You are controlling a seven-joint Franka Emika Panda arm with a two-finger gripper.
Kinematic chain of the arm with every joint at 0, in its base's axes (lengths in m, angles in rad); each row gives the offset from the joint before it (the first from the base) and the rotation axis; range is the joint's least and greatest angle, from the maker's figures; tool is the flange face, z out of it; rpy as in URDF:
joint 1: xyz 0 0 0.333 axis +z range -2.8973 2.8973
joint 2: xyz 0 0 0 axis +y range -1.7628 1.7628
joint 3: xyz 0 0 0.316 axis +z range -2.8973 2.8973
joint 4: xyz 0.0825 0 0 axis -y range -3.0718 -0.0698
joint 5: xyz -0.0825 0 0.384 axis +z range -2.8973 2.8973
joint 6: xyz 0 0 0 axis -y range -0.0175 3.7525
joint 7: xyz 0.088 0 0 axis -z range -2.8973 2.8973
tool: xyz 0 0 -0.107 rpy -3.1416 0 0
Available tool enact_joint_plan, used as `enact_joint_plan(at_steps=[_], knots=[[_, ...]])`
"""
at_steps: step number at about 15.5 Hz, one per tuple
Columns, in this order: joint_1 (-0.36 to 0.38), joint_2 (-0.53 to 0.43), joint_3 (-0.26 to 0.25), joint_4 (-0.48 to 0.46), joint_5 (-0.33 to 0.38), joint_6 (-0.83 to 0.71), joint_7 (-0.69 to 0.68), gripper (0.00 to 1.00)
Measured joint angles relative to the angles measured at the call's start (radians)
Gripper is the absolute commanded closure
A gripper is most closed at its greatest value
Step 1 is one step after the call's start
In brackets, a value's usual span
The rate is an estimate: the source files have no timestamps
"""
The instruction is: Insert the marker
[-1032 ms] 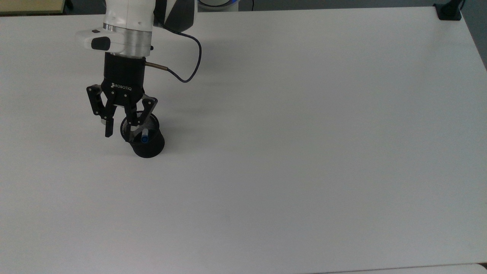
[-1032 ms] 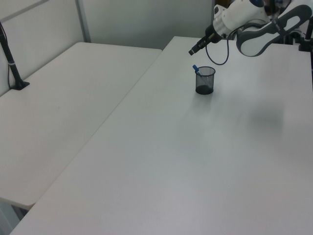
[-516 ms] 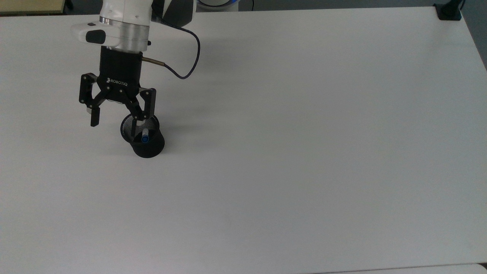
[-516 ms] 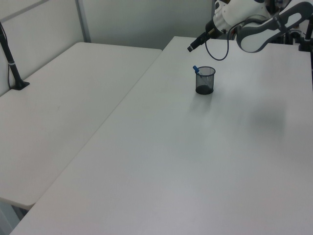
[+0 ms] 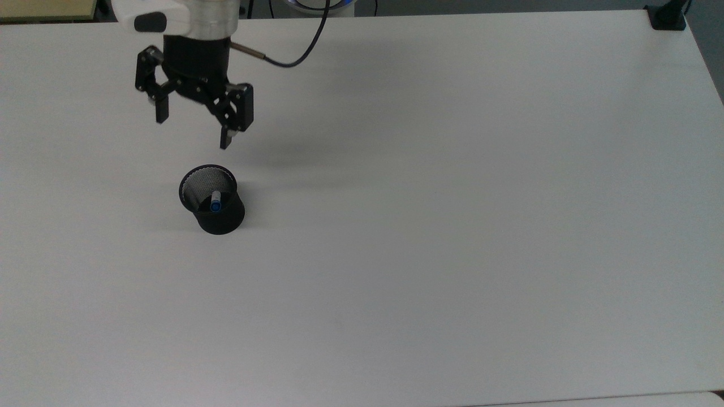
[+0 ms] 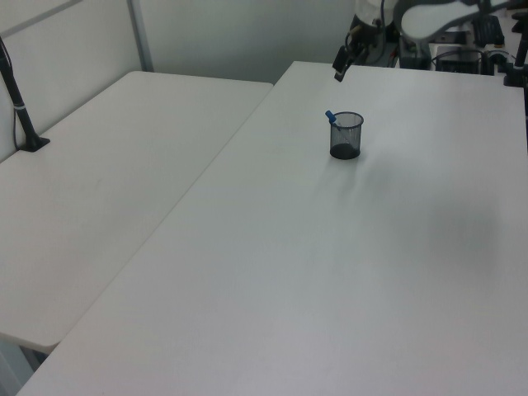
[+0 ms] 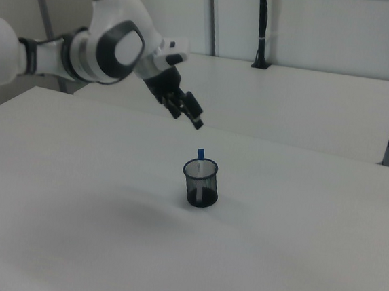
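Observation:
The marker (image 5: 215, 202) stands inside the black mesh cup (image 5: 212, 207) on the white table (image 5: 452, 198), its blue end poking above the rim. From the side, the marker (image 7: 199, 157) leans against the cup (image 7: 201, 183) rim; the same marker (image 6: 331, 118) and cup (image 6: 346, 136) show in the left view. My gripper (image 5: 193, 129) hangs open and empty above the table, well clear of the cup, toward the top view's upper edge. The gripper (image 7: 186, 115) sits up and to the left of the cup in the right view.
A second white table (image 6: 99, 181) adjoins on the left view's left, with a black post (image 6: 18, 107) clamped at its edge. A black clamp (image 5: 667, 16) sits at the top view's upper right corner. Open table surface spreads to the top view's right and bottom.
My gripper has lifted away from the cup and drawn back toward the top view's upper edge, staying open. The marker stays in the cup.

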Motion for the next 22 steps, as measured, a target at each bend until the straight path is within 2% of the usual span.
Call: enact_joint_plan(at_steps=[4, 7, 9, 12, 16, 19, 22], knots=[[0.048, -0.076, 0.002, 0.061, 0.103, -0.345, 0.0, 0.0], [0.068, -0.129, 0.002, 0.07, 0.171, -0.467, -0.004, 0.0], [0.076, -0.162, -0.001, 0.065, 0.197, -0.496, -0.035, 0.0], [0.128, -0.198, -0.044, 0.048, 0.203, -0.5, -0.09, 0.0], [0.154, -0.204, -0.073, 0.037, 0.203, -0.5, -0.203, 0.0], [0.185, -0.204, -0.109, 0.037, 0.204, -0.477, -0.229, 0.0], [0.191, -0.204, -0.116, 0.037, 0.204, -0.471, -0.233, 0.0]])
